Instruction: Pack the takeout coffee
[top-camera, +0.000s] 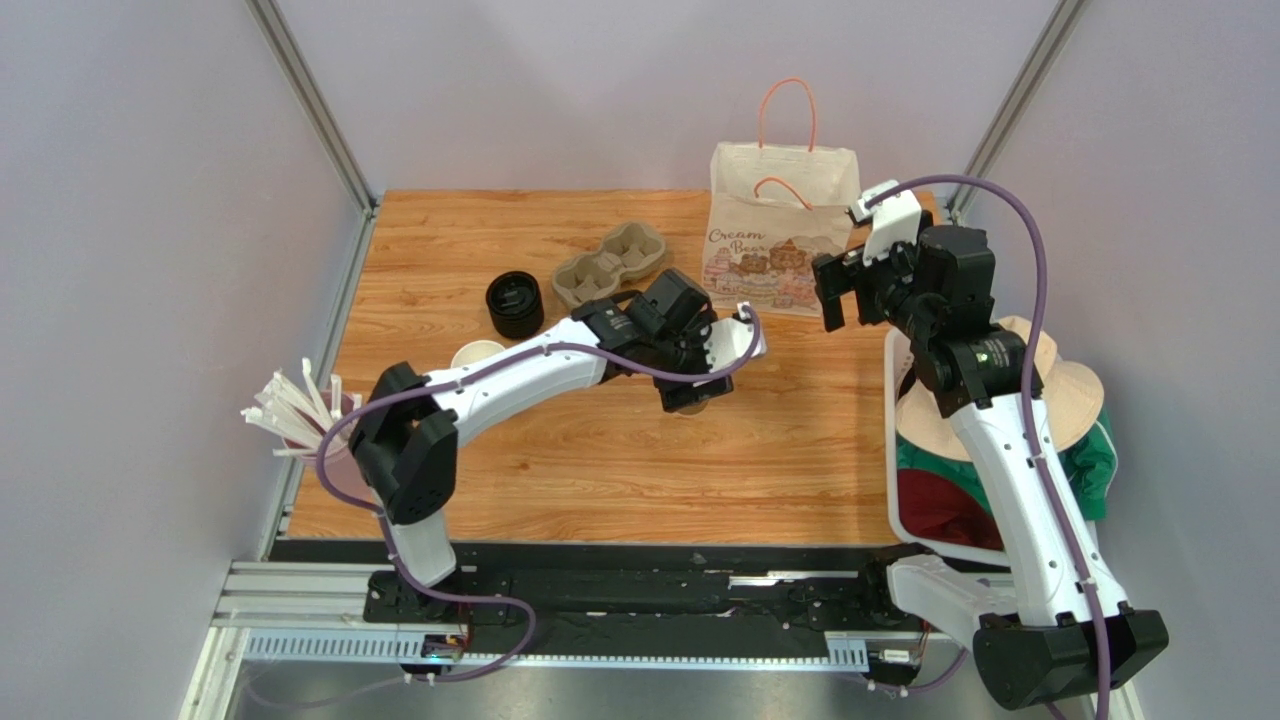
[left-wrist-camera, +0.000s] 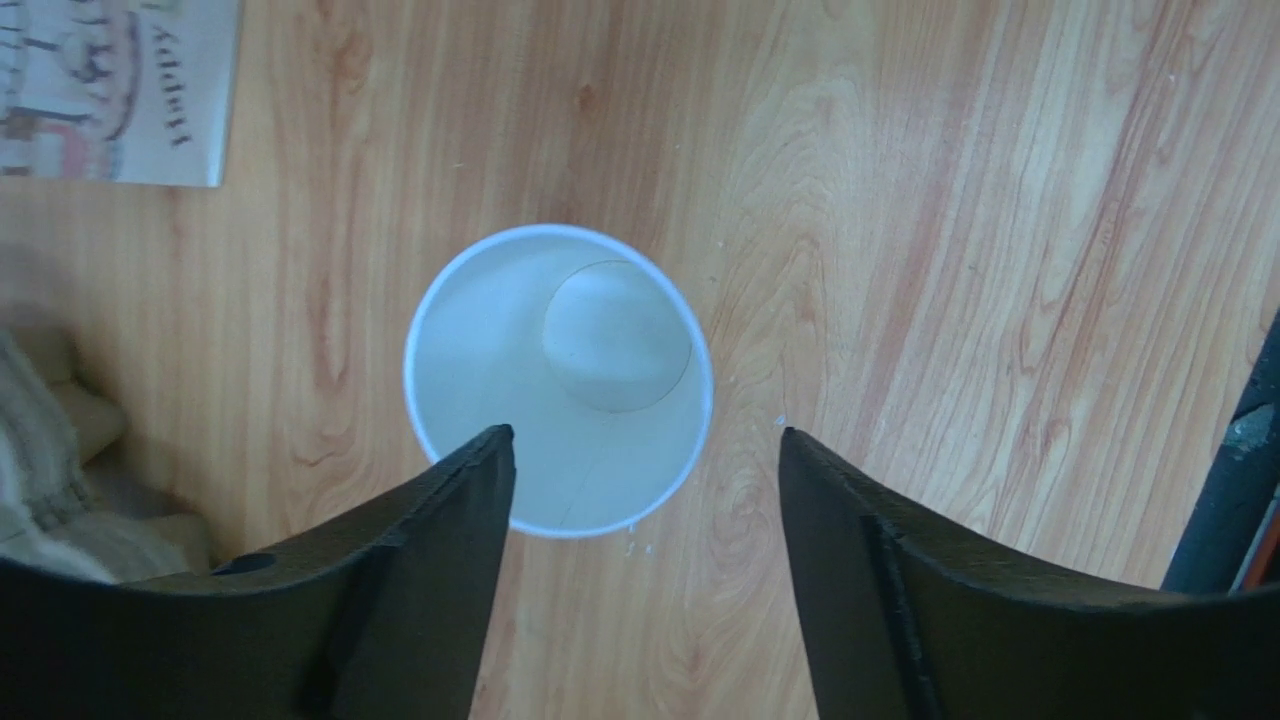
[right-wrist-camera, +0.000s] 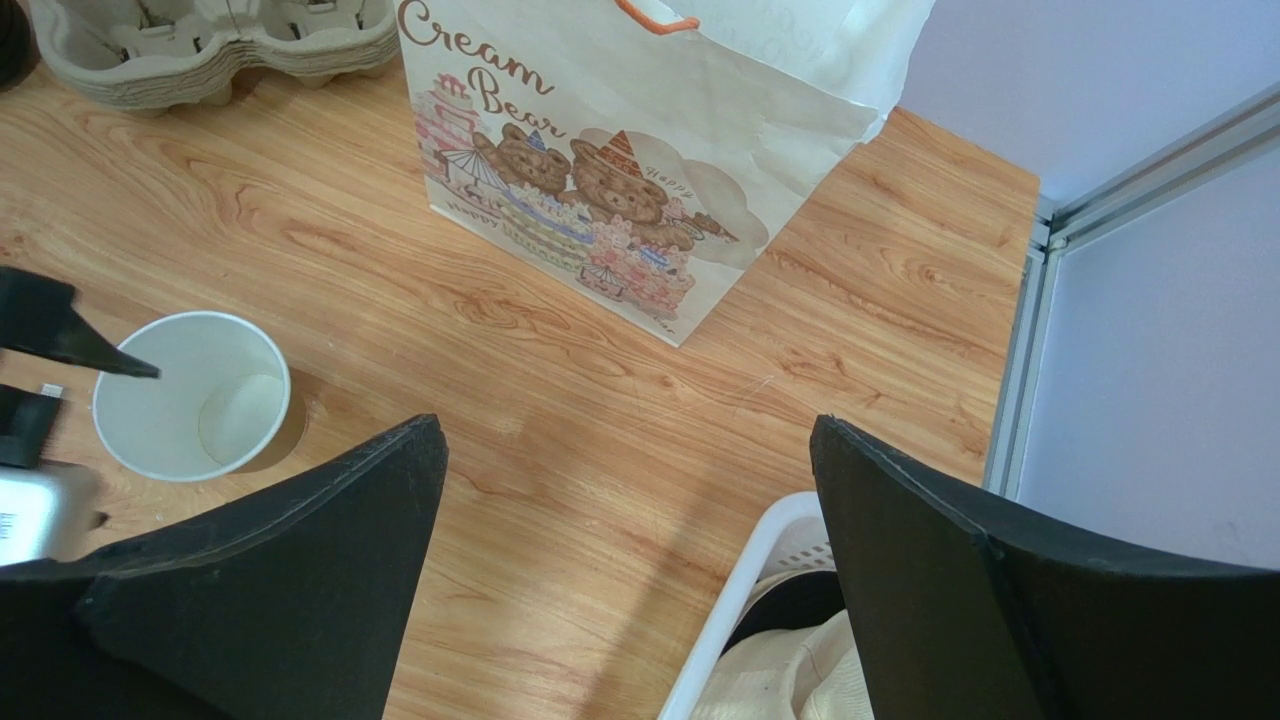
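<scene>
Left wrist view | lidless white-lined paper cup (left-wrist-camera: 556, 375) on wooden surface (left-wrist-camera: 977, 225), left hand (left-wrist-camera: 643, 438) parted over it | right hand (right-wrist-camera: 628, 428) wide | lidding, bagging judged pending

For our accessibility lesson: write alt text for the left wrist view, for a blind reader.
A lidless paper cup, white inside, stands upright on a wooden table, seen from above. The open left claw hangs over it, black fingers apart; a printed bag shows top-left.
</scene>
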